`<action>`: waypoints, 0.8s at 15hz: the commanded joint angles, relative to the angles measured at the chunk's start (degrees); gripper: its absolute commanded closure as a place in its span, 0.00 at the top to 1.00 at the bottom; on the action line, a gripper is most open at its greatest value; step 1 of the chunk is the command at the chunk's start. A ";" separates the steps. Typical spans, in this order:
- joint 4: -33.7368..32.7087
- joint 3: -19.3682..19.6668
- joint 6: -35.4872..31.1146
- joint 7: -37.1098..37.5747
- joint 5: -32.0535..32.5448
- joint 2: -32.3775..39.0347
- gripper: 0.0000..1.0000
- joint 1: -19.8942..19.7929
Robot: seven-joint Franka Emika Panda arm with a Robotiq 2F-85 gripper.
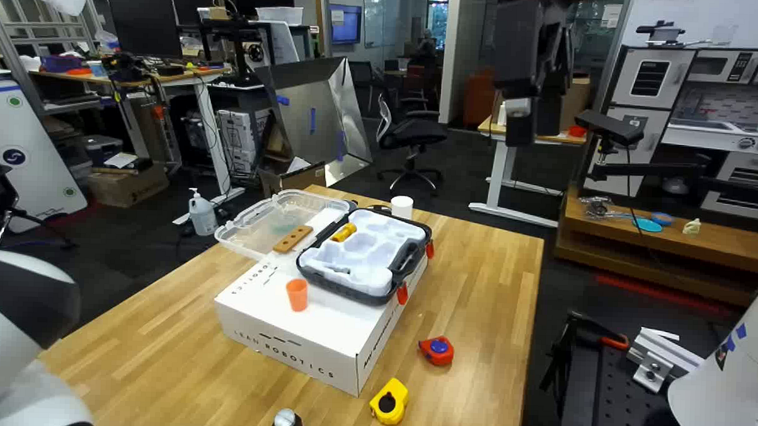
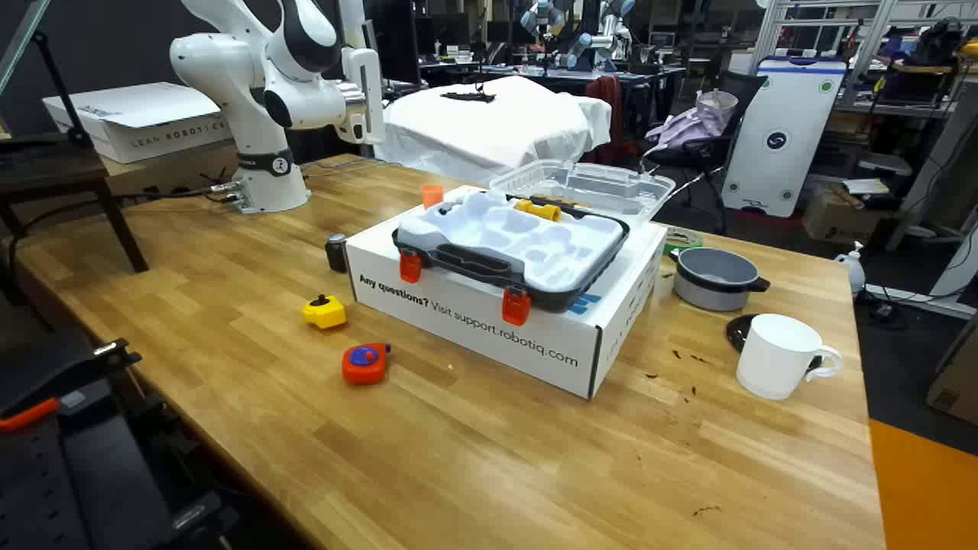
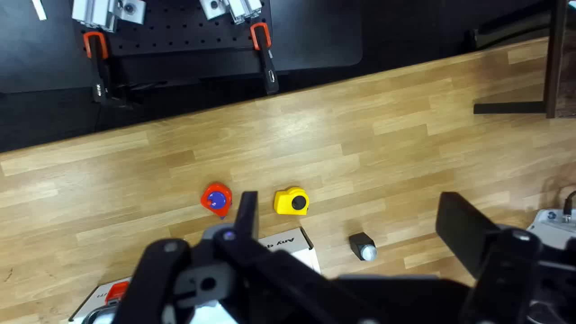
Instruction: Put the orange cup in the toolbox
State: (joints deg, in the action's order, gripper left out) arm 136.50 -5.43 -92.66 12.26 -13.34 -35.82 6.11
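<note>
I had the remote black jaws wide apart, the tiny bright-orange plastic cup (image 1: 296, 295) upright on the white cardboard box (image 1: 331, 325), beside the open black-rimmed toolbox (image 1: 365, 253), its 2 red latches (image 2: 516, 305) facing the counter (image 2: 489, 458) edge.

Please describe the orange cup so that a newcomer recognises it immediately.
On the wooden table is a white box carrying an open toolbox. Beside the toolbox, on the box, the orange cup stands upright, its tapered, open-topped shape unlike the toolbox's red latches.
</note>
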 commanded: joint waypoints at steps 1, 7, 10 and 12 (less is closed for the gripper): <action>-0.14 -0.75 0.23 -0.44 -0.37 -0.04 1.00 -1.01; -0.14 -0.75 0.23 -0.44 -0.37 -0.05 1.00 -1.01; -0.14 -0.75 0.23 -0.44 -0.37 -0.05 1.00 -1.01; -0.03 -0.70 -0.16 -1.03 -0.50 0.15 1.00 -0.82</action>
State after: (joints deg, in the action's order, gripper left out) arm 136.50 -5.45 -92.67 12.26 -13.34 -35.85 6.09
